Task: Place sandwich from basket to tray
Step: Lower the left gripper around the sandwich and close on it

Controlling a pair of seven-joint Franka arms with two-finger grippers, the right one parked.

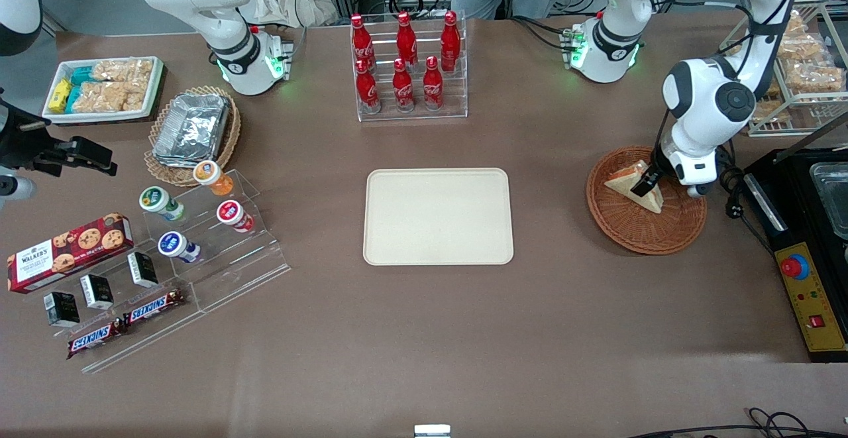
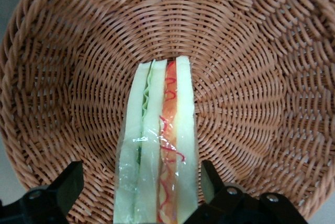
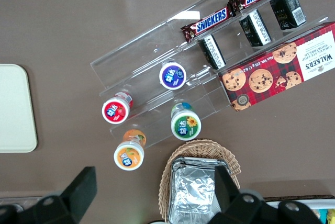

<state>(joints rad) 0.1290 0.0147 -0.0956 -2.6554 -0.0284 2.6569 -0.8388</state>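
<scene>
status: early stage. the sandwich (image 1: pixel 637 185) lies in the basket (image 1: pixel 623 229), toward the working arm's end of the table. the tray (image 1: pixel 438 216) sits at the middle of the table, well apart from the basket, and nothing lies on it. no transfer has taken place.

the gripper (image 1: pixel 646 185) is lowered into the basket, over the sandwich. in the wrist view its fingers (image 2: pixel 67 187) stand apart, one on each side of the wedge. one finger shows a clear gap to the bread; the other sits just beside it, and contact there cannot be confirmed. judgement: the fingers are spread and the grasp is not yet made.

remaining steps, as judged: close on the sandwich, lift it out of the basket, carry it to the tray, set it down, release.

sandwich condition: a triangular wedge of pale white bread, wrapped in clear film that shows glare. the wrist view faces its cut edge: a green leafy layer between two pale slices, then an orange-red layer with red streaks, then another pale slice. in the front view the wedge lies with its point toward the basket rim. the bread looks soft, so a hard squeeze would likely deform it.
</scene>
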